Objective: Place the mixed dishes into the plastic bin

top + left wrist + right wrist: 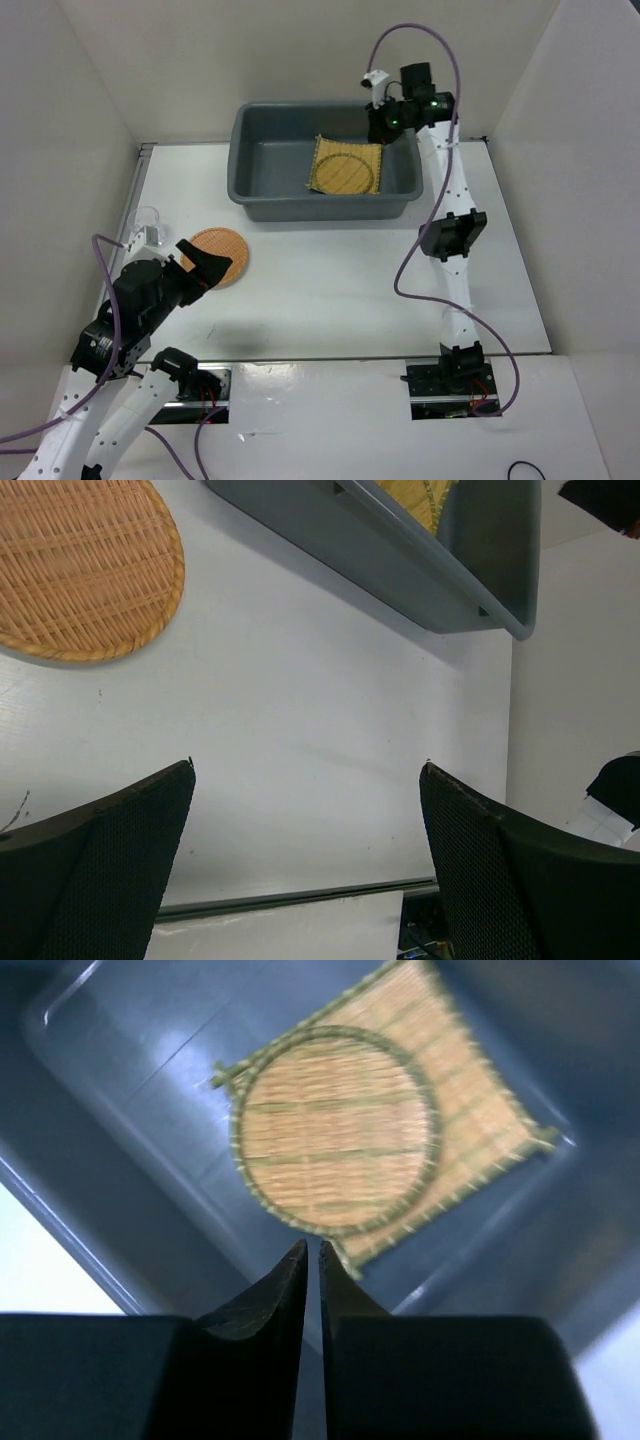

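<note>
Clear cup [147,222] sits at the table's left edge, outside the bin. Left gripper [305,770] is spread wide and empty just beside the orange plate [217,256], likely lining up a grab. Plastic bin [325,205] holds the yellow mat [470,1110] with the tan plate [335,1130] on top. Right gripper [312,1252] is pinched together and empty, above them.

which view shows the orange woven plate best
Left wrist: the orange woven plate is close and unobstructed, though cropped. Top external shows it small, partly behind the left end effector. Right wrist misses it.
</note>
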{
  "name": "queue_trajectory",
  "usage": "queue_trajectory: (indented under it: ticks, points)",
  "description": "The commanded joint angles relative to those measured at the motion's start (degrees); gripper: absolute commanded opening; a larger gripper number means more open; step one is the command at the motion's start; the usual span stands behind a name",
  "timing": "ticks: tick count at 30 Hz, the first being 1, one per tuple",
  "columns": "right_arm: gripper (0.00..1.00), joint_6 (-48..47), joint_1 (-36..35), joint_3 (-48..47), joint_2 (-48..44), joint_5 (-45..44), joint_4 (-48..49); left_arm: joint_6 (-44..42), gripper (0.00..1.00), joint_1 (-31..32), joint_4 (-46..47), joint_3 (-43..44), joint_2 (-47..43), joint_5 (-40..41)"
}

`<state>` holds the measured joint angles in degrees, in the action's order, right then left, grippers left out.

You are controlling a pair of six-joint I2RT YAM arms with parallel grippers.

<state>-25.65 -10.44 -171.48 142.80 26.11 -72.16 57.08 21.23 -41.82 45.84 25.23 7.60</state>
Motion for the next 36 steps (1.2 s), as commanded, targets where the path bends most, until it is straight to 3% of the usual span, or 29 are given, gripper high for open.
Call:
queue_trajectory:
  ticks: [1, 7, 10, 11, 12, 20, 28, 36]
  points:
    - [0.15, -3.3, -7.4, 2.6, -1.3, -6.5, -2.4, -2.5, 0.99, -0.2, 3.1, 0.0, -0.2, 0.2]
    - [0.38, -1.3, -11.0, -4.7, 5.6, -14.9, -2.4, -2.5, 0.99, -0.2, 0.8, 0.0, -2.2, 2.0]
    - [0.64, -3.0, -12.2, -3.6, 6.8, -16.8, -2.4, -1.3, 0.99, -0.2, -0.4, 0.0, -3.3, 2.0]
    - [0.82, -4.4, -13.0, -2.6, 6.8, -17.3, -2.4, -1.3, 0.99, -0.2, -1.0, 0.0, -3.9, 2.0]
    - [0.86, -5.3, -13.6, -1.8, 6.8, -17.9, -2.4, -1.3, 0.99, -0.2, -1.0, 0.0, -3.9, 2.0]
    - [0.94, -10.1, -18.0, -0.4, 10.0, -26.2, -2.4, -0.7, 0.99, -0.2, -1.6, 0.0, -4.4, 2.5]
    - [0.96, -13.0, -21.3, 10.2, 8.2, -24.1, -2.4, -0.2, 0.99, -0.2, -1.6, -0.5, -5.5, 2.5]
    - [0.96, -12.2, -22.3, 6.1, 14.9, -32.3, -2.4, -0.2, 0.99, -0.2, -2.1, -0.5, -5.5, 2.5]
